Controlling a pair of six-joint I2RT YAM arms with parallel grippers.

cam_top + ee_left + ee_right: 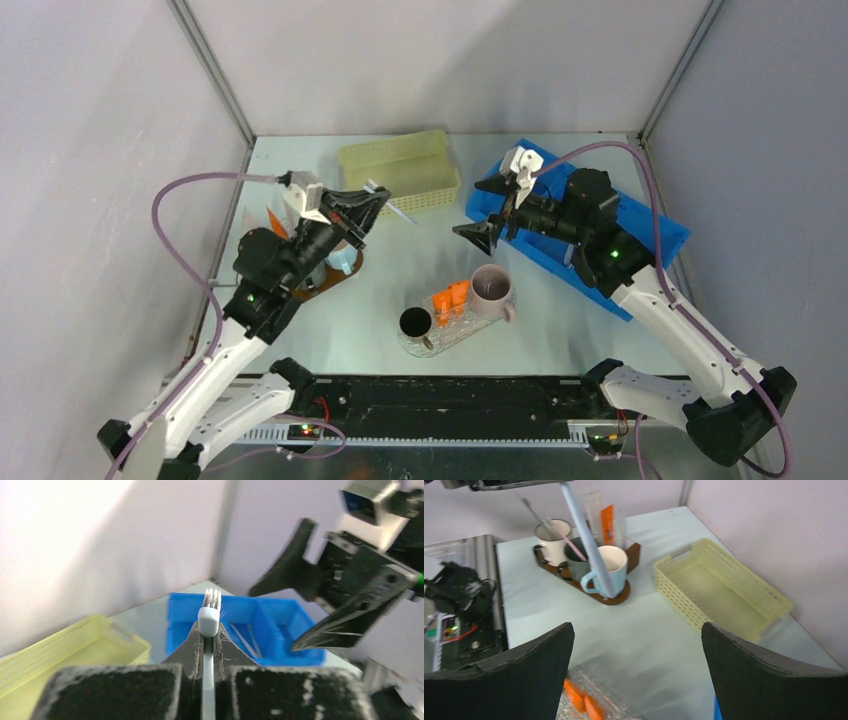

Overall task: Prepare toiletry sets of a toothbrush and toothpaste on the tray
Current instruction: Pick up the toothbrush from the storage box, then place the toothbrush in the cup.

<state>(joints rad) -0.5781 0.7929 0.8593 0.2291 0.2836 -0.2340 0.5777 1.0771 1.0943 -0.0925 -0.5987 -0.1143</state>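
Toothbrush (pixel 208 615), white: was clamped by its handle in left gripper (pixel 208 636), jaws pressed together on it, bristle head poking out past the fingertips. Hung in the air near yellow basket (pixel 400 170), well apart from clear tray (pixel 412 347). Was faced by right gripper (pixel 480 208), raised beside blue bin (pixel 640 225), jaws spread wide with nothing between. Lay on that tray already: orange tubes (pixel 450 297), between black mug (pixel 415 322) and pink mug (pixel 490 285).

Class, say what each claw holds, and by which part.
The left claw grips a white toothbrush by its neck, below the bristles; the right claw holds nothing.
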